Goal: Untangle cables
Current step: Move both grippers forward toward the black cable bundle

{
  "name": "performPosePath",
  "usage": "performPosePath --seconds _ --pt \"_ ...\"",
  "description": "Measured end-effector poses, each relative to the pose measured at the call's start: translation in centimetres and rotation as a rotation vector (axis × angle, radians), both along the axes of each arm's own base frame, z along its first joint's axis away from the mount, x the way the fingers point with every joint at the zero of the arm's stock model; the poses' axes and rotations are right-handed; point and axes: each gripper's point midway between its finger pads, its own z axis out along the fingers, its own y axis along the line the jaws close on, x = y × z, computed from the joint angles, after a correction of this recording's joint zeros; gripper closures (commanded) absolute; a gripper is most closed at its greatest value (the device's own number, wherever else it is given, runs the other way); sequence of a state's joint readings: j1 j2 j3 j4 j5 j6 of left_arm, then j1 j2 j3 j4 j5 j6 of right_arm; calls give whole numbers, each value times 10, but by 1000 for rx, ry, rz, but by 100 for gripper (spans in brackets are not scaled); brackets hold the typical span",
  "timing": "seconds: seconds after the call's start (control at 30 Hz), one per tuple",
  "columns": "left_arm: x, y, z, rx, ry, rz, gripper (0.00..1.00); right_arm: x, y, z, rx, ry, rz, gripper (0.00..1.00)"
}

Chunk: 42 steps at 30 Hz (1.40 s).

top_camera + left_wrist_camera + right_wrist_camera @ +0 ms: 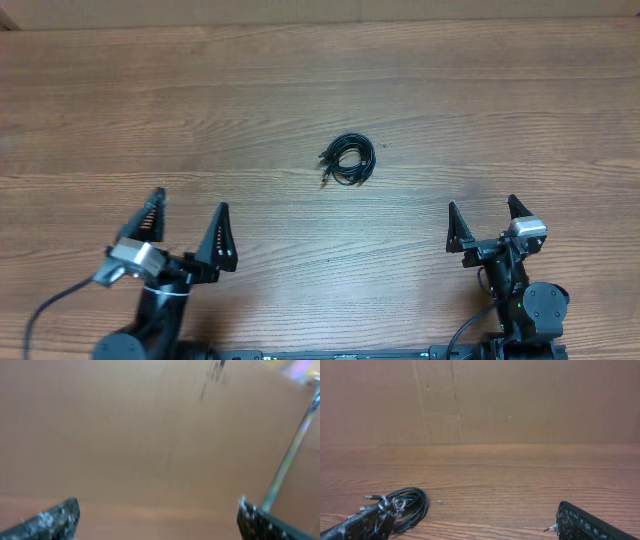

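Observation:
The cables (pixel 348 159) lie as a small black coil on the wooden table, near the middle in the overhead view. The coil also shows at the lower left of the right wrist view (pixel 410 505), with silver-tipped plugs sticking out to its left. My left gripper (pixel 188 232) is open and empty at the front left, well short of the coil. My right gripper (pixel 488 222) is open and empty at the front right, also apart from the coil. The left wrist view is blurred; its fingers (pixel 157 517) are spread wide before the brown wall.
A tiny loose scrap (pixel 441 502) lies on the wood just right of the coil. A brown wall (pixel 480 400) stands behind the table's far edge. A metal pole (pixel 290 455) shows at the right of the left wrist view.

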State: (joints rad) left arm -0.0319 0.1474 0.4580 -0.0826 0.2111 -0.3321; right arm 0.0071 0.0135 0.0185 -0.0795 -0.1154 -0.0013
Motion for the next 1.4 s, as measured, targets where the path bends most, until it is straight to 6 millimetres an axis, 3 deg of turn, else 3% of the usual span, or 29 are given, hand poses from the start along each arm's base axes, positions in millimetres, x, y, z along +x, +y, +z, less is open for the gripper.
performPosePath --seconds 0.1,0.23,0.43,0.57,0.63,0.73,0.9,1.0,1.03,1.17,1.4 --pt "1 0 15 74 167 11 0 0 0 0 1 -1 -1 0" --pt "12 -4 17 151 472 -24 0 0 0 0 1 -1 -1 0" --pt "35 -34 2 142 878 -243 0 0 0 0 0 -1 0 0" --pt "44 -59 -31 72 1085 -420 0 0 3 4 8 -16 19 0" --pt "47 -64 -45 56 1159 -467 0 -3 15 7 48 -20 86 0" --pt "52 -69 -67 42 1264 -518 0 -19 57 17 230 5 355 0" --pt "63 -69 -88 51 1333 -534 0 -44 90 30 437 81 598 0" --pt "69 -69 -100 41 1379 -536 0 -54 98 47 479 51 680 0" --pt "72 -69 -105 30 1399 -533 0 -64 102 68 482 -22 739 0" --pt "76 -69 -122 -4 1482 -528 0 -84 102 111 471 -168 802 0" --pt "80 -80 -140 2 1547 -553 0 -92 88 172 440 -83 632 0"
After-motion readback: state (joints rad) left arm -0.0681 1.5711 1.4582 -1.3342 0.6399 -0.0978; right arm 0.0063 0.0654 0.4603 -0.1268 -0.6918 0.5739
